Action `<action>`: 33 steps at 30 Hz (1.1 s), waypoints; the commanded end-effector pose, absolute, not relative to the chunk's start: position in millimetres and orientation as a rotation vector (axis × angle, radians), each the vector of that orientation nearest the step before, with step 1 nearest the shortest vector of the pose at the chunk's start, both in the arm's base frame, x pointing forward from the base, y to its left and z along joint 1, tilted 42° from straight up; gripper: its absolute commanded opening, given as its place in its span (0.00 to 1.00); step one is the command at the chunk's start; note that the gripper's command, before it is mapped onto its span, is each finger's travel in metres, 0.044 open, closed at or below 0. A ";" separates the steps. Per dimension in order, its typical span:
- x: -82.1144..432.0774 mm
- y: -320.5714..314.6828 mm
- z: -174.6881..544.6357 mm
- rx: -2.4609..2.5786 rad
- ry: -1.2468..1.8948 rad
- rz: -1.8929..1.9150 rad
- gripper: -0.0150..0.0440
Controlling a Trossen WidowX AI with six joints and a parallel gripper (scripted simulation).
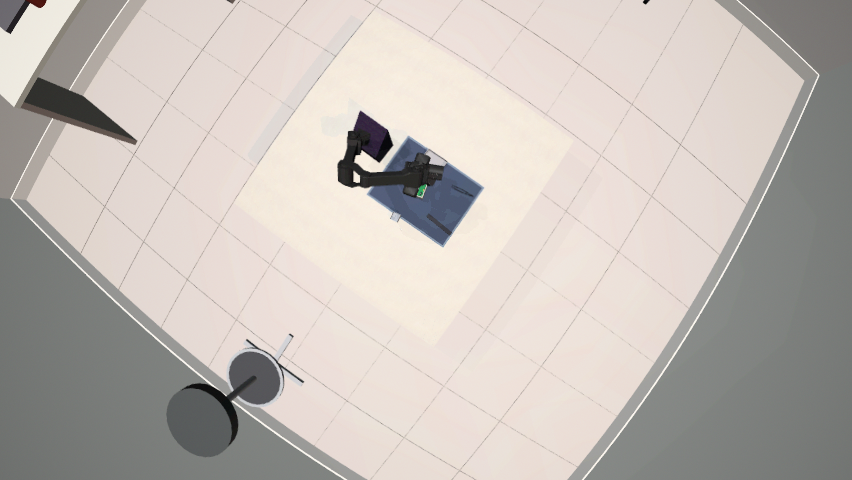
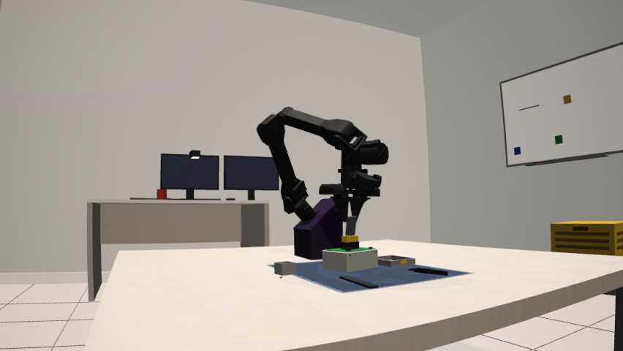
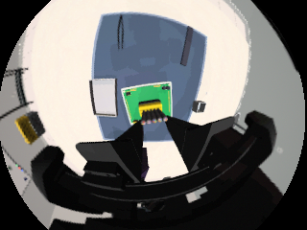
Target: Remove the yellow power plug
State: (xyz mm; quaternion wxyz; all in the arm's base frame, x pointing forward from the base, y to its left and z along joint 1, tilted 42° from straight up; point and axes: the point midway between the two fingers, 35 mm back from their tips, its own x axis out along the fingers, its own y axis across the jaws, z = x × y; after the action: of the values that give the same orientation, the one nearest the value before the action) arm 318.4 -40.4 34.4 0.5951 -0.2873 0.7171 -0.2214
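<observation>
Our hand (image 1: 434,172) (image 2: 349,233) (image 3: 153,121) is clamped on the yellow power plug (image 2: 349,238) (image 3: 151,106), above the green circuit board (image 1: 422,190) (image 2: 330,250) (image 3: 135,99). We note the grey tray (image 1: 437,157) (image 2: 395,262) (image 3: 115,98) beside it.

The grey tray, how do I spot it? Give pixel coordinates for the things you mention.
On the big pale table, find the blue mat (image 1: 447,205) (image 2: 314,278) (image 3: 144,57). Beside the green-topped box, look for the shallow, open grey tray (image 1: 437,157) (image 2: 395,261) (image 3: 105,97). Unlike the small grey block, it has a yellow mark.

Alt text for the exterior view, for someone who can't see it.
The end effector of a black robot arm grips a yellow power plug at its socket on a green circuit board. The board tops a pale box on a blue mat, with a grey tray behind it, to the right in the picture.
</observation>
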 end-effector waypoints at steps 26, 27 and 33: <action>319.4 -44.6 28.8 -0.664 1.639 -0.478 0.68; 319.4 -44.6 28.8 -0.664 1.639 -0.478 0.68; 318.6 -50.2 22.6 -0.665 1.639 -0.479 0.68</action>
State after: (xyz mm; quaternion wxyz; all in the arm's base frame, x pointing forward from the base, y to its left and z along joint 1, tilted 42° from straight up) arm 319.8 -46.2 26.4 0.6105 -0.2854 0.7093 -0.2069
